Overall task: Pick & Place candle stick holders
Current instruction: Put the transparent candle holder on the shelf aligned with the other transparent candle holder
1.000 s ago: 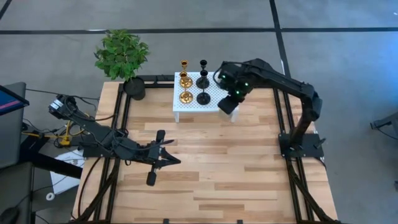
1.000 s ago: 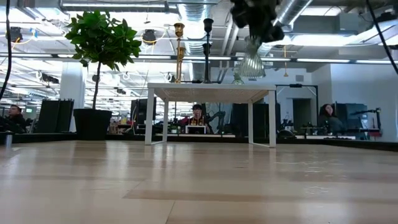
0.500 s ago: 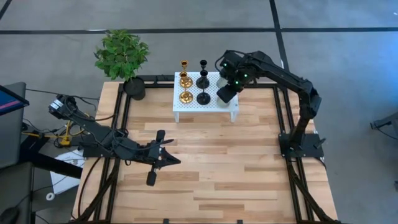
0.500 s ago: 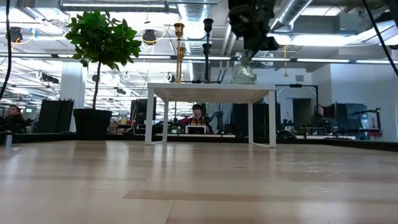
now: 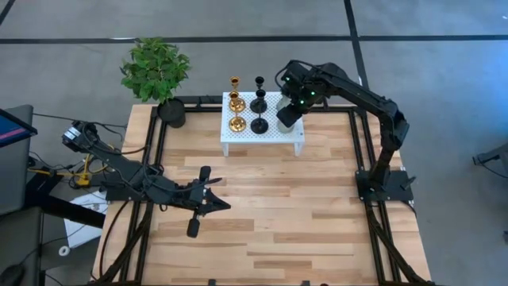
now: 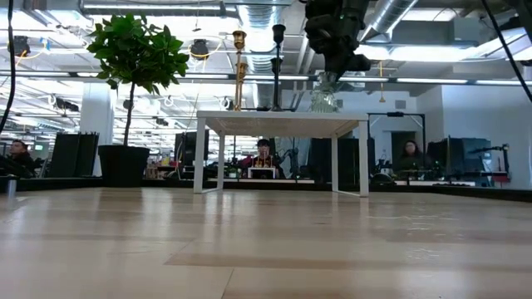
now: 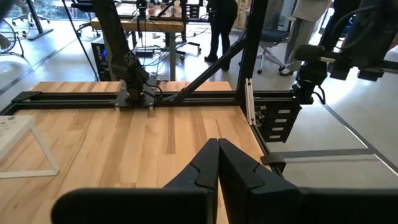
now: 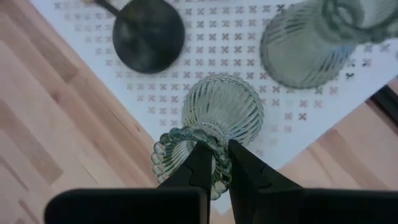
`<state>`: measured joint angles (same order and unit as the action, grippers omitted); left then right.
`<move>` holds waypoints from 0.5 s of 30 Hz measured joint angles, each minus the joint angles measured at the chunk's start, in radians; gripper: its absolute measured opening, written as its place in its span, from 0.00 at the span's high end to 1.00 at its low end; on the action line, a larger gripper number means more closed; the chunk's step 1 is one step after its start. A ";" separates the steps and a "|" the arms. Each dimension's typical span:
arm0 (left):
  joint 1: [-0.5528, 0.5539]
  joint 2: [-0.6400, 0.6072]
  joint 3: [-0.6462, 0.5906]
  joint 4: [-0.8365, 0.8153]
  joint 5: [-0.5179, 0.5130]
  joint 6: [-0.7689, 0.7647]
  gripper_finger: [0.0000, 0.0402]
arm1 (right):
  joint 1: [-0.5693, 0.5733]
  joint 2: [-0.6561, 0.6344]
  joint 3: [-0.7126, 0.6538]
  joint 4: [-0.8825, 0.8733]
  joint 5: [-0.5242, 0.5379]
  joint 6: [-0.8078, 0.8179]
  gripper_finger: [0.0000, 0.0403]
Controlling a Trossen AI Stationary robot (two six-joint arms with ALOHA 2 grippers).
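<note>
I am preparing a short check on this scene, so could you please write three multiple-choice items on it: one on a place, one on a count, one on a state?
1. Where is the right gripper?
A. over the white stand
B. beside the plant
C. at the table's near edge

2. How many gold holders stand on the stand?
A. one
B. two
C. four

3. What is the right gripper doing?
A. hanging open
B. shut on nothing
C. shut on the rim of a ribbed grey-green holder

Key: 1 A, the high view shows it there; 2 B, two gold ones stand in line; 3 C, the right wrist view shows the fingers pinching the rim.
</note>
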<state>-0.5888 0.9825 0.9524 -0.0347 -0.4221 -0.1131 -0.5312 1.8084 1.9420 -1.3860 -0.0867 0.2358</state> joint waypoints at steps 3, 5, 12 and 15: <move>0.000 0.000 0.000 -0.003 0.000 0.000 0.98 | 0.000 0.016 0.004 -0.001 -0.002 0.000 0.96; 0.000 0.000 0.000 -0.003 0.000 0.000 0.99 | -0.001 0.019 0.004 -0.003 -0.009 0.000 0.96; 0.000 0.000 0.000 -0.004 0.000 0.000 0.98 | 0.000 0.016 0.001 0.002 0.003 -0.008 0.92; 0.000 0.000 0.000 -0.004 0.000 0.000 0.98 | -0.007 0.012 -0.002 0.008 0.017 -0.016 0.81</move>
<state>-0.5888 0.9825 0.9524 -0.0387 -0.4221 -0.1131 -0.5381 1.8203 1.9402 -1.3781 -0.0698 0.2195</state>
